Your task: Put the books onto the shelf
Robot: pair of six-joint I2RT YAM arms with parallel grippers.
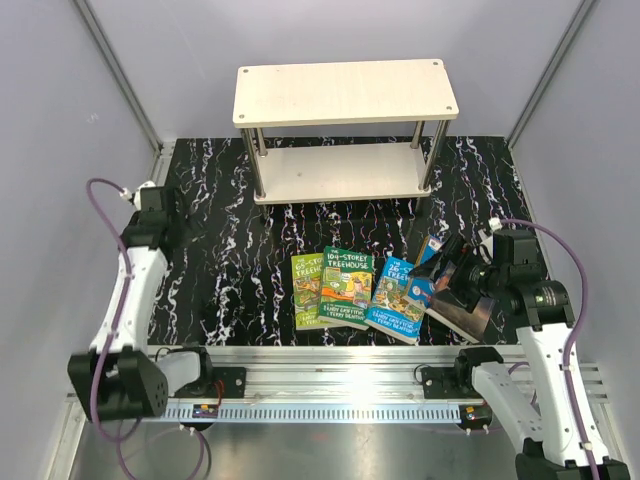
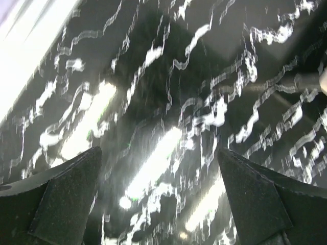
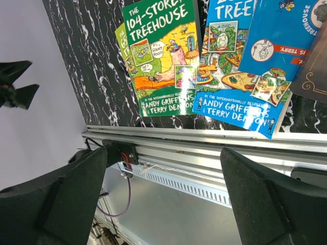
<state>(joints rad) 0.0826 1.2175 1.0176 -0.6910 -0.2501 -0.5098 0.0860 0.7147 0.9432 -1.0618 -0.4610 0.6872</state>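
On the black white-veined table (image 1: pixel 220 260), thin green and blue paperback books (image 1: pixel 345 288) lie flat just left of my open right gripper (image 1: pixel 462 282), long edges running toward the pale wooden two-tier shelf (image 1: pixel 345 92); my open left gripper (image 1: pixel 150 200) is farther.

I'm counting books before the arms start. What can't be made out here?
Top view: right gripper hides part of the rightmost books; their count is unclear.
Right wrist: dark book cut off by the right edge.
Left wrist: blurred table, my gripper's fingers and a pale strip at upper left show.
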